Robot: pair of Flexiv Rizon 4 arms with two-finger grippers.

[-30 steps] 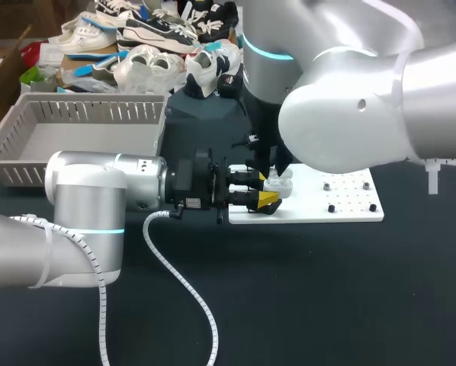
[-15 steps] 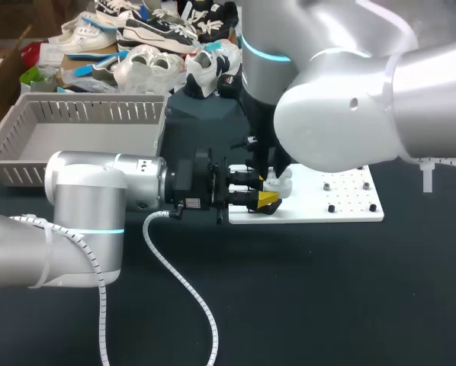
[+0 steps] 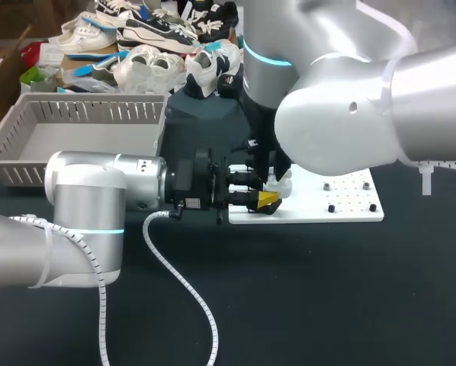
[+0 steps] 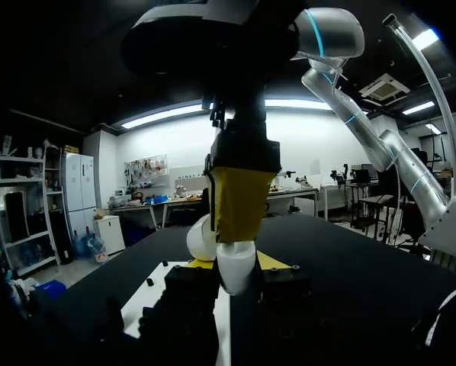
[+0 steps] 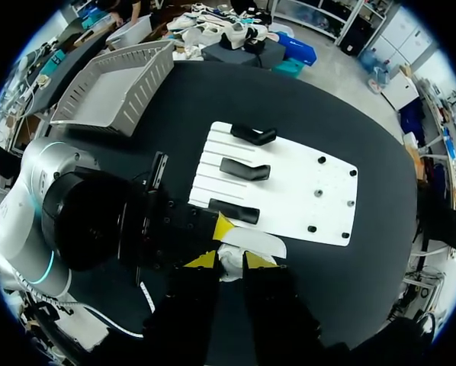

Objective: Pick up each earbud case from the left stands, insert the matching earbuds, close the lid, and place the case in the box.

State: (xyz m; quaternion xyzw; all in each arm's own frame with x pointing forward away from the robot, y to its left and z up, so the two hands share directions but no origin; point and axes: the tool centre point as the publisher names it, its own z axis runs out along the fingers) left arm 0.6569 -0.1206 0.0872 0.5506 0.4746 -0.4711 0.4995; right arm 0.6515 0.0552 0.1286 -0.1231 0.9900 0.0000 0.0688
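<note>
A table (image 3: 304, 290) with a plain, dull black top spreads across the head view and shows just as dark in both wrist views

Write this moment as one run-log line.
left gripper: shut on earbud case | right gripper: directly over case | white board: beneath both

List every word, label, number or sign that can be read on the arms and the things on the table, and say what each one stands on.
No text can be read in any view.
left arm: small dark marks near its wrist, too small to read.
earbud case: no print shows.
white board: no print shows, only dark pegs and holes.
grey basket: no print shows.
</note>
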